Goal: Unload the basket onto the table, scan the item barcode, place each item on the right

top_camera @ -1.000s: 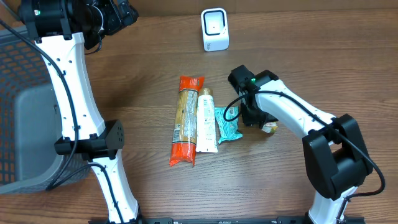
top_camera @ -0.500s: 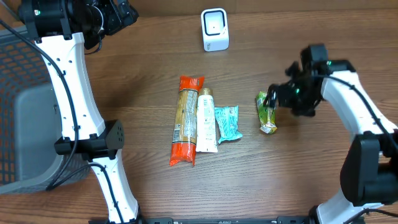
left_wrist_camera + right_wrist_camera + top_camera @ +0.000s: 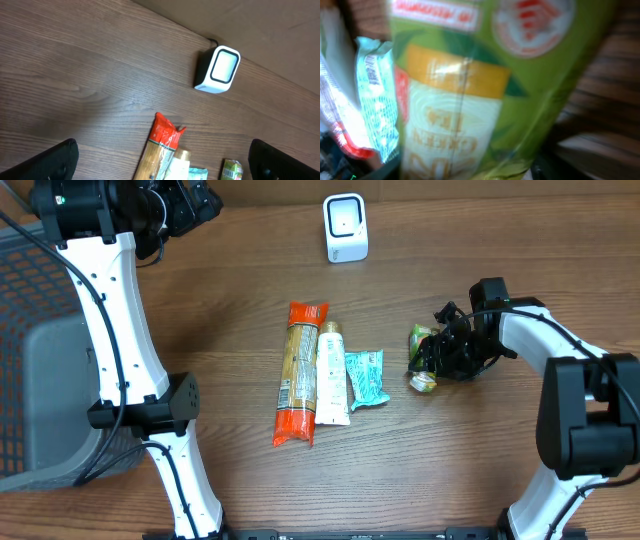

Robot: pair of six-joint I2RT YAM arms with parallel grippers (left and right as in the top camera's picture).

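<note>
Bare worktop (image 3: 480, 470) along the near edge, and more between the row of goods and the scanner (image 3: 346, 227) at the far edge. Open wood also right of the green packet (image 3: 423, 368), as far as the right arm. At the left edge, a grey basket (image 3: 35, 380), with the left arm between it and the goods. In mid-worktop, side by side and close together: pasta pack (image 3: 300, 375), tube (image 3: 332, 375), teal packet (image 3: 365, 378), all lying lengthwise from far to near.

Green packet apart from that row, right of the teal packet with a clear gap, nearer than the scanner and to its right. Right tool (image 3: 445, 352) hard against the packet's right side, low over the wood. In the right wrist view, green packet (image 3: 470, 100) across almost the whole frame, blurred, print upside down, teal packet behind it at the left. Cannot tell whether clenched on the packet or merely touching it.

Right arm reaching from the near right corner, forearm angled left, wrist bent toward the packet. Left arm upright, high over the far left corner. Left tool (image 3: 195, 202) released, fingers (image 3: 60, 160) spread wide at the two lower corners of its wrist view, holding nothing, over wood and the far end of the pasta pack.
</note>
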